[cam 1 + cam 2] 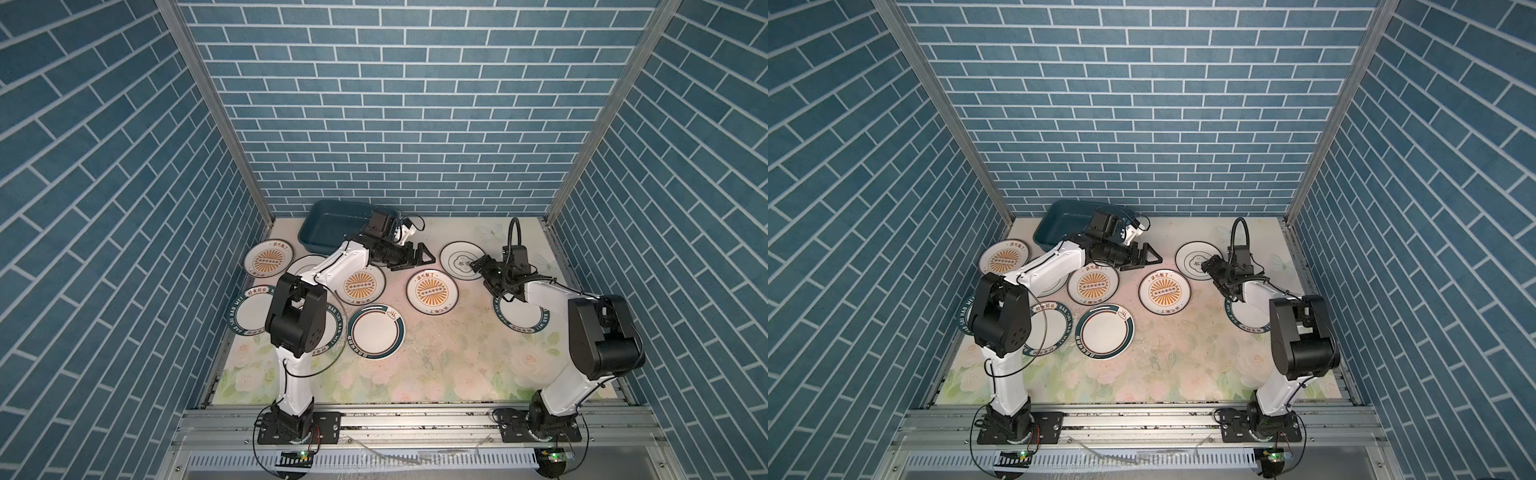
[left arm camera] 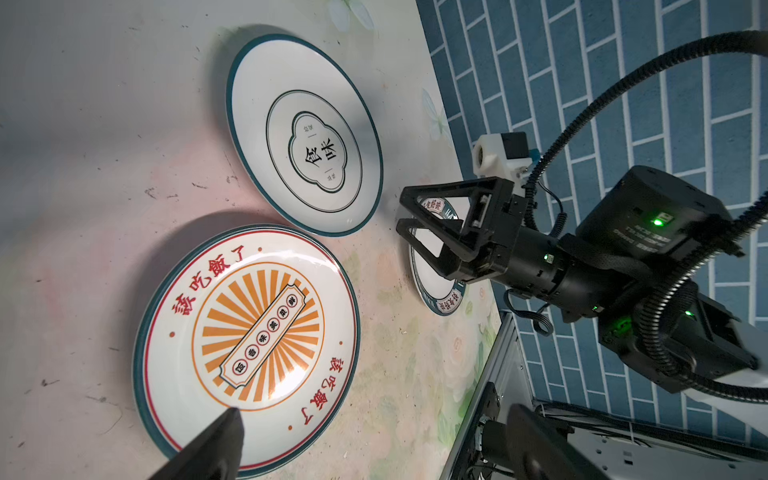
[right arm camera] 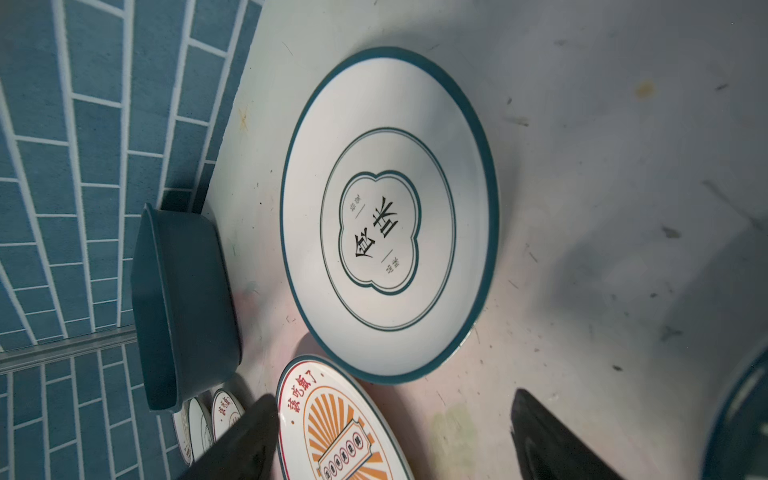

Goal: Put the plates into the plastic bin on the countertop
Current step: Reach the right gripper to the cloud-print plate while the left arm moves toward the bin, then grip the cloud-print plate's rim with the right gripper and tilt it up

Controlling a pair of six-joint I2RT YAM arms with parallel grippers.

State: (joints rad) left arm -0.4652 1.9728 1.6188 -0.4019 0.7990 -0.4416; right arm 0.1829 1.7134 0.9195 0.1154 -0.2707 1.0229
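Teal bin [image 1: 318, 243] upright, back-left on the floral surface [image 1: 457, 365]. Plates all flat on the surface, outside it: sunburst plates [image 1: 432, 289] across the middle, emblem plate [image 1: 462, 260] back right, lettered-rim plate [image 1: 517, 318] right, green-band plate [image 1: 376, 332] centre, others left, partly hidden.

Blue brick walls [image 1: 395, 104]; grey metal rail [image 1: 415, 420]
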